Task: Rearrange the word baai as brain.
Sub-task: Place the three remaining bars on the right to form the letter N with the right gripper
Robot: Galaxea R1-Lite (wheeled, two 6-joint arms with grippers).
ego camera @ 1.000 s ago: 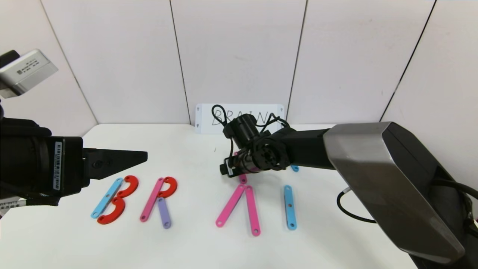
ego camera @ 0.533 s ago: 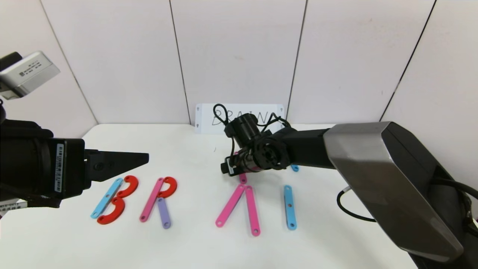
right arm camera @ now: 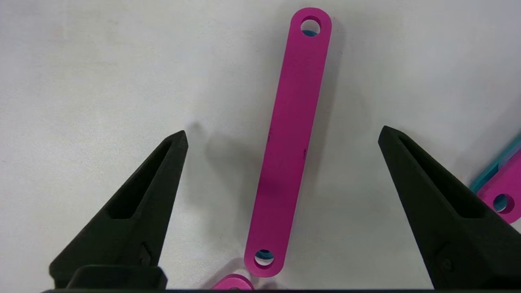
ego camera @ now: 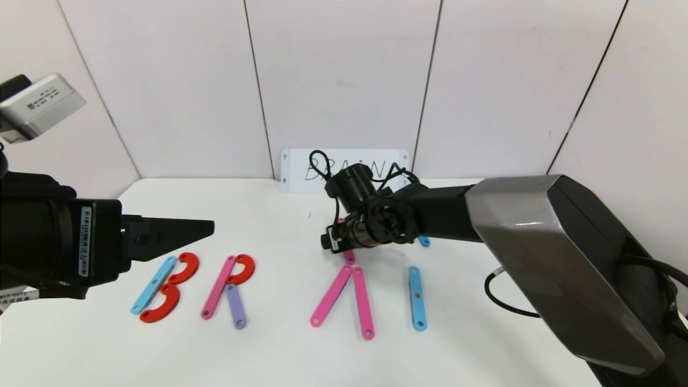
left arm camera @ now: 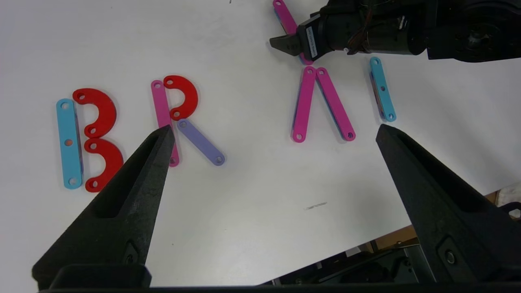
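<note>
The word lies on the white table. B is a blue bar with two red arcs. R is a pink bar, a red arc and a purple bar. Two pink bars lean into a peak, with a lone blue bar to their right. Behind the peak lies a loose pink bar. My right gripper hangs open just above it, one finger on each side, not touching. My left gripper hovers open over the left side, holding nothing.
A white card with handwriting leans on the back wall, partly hidden by my right wrist. A blue bar end peeks out from under the right arm. The table's front edge is close below the left gripper.
My right wrist has edged slightly to the right over the loose pink bar. The letters and the left arm have not moved.
</note>
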